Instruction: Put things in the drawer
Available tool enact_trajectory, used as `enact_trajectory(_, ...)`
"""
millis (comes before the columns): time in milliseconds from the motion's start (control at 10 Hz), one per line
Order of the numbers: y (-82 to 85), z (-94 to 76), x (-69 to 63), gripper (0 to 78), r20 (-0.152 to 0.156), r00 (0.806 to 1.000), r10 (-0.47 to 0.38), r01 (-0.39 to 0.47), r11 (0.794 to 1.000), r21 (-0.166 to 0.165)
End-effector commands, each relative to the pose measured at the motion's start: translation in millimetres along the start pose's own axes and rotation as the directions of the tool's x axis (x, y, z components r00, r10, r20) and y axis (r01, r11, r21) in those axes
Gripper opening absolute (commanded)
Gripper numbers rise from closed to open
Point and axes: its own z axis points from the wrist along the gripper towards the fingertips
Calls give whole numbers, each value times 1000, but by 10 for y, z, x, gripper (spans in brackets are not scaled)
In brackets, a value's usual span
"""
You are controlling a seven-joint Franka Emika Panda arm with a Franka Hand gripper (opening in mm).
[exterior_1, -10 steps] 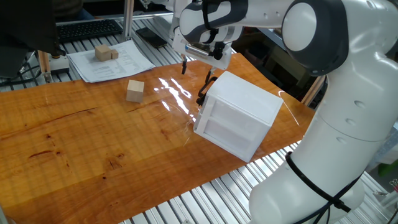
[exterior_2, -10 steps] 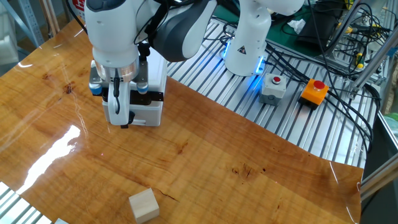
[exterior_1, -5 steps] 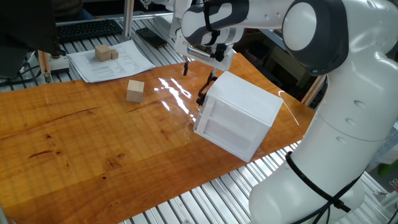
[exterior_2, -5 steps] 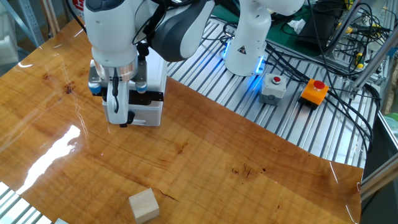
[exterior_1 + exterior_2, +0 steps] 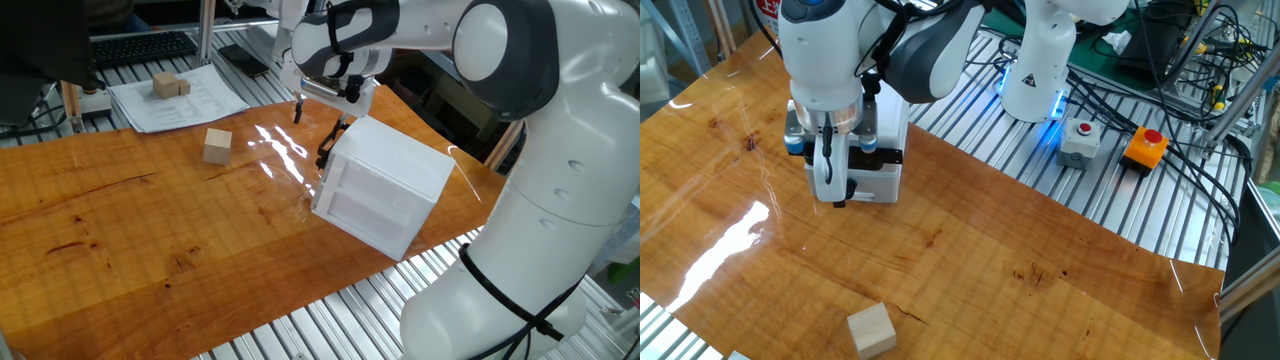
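Note:
The white cabinet [image 5: 392, 170] lies on the wooden table, and its drawer front with the curved black handle [image 5: 325, 151] faces left. The drawer looks closed. My gripper [image 5: 320, 116] is open and empty. It hangs just above the handle, with one finger on each side of it. In the other fixed view the gripper [image 5: 827, 165] hides most of the front of the cabinet [image 5: 891, 125]. One beige cube [image 5: 217, 146] sits alone on the table to the left of the cabinet. It also shows in the other fixed view [image 5: 871, 330], near the bottom edge.
Two more beige cubes [image 5: 170, 86] rest on a sheet of paper [image 5: 185, 100] at the back left. A keyboard [image 5: 145, 45] lies behind it. The robot base [image 5: 1040, 60], a button box [image 5: 1080, 140] and cables stand beyond the table's far edge.
The gripper has shifted very slightly at the drawer handle. The cabinet and the cubes have not moved.

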Motion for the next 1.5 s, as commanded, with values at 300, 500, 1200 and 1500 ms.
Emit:
enact_trajectory(300, 1, 57, 1, 774, 5, 1000, 8, -8, 1000, -1)
enact_trajectory(500, 12, 56, -3, 774, 8, 1000, 11, -11, 1000, -3)
enact_trajectory(1200, 129, -18, 17, 774, -1, 1000, 25, -25, 1000, -12)
enact_trajectory(1500, 167, -38, 17, 774, -6, 1000, 25, -26, 999, -27)
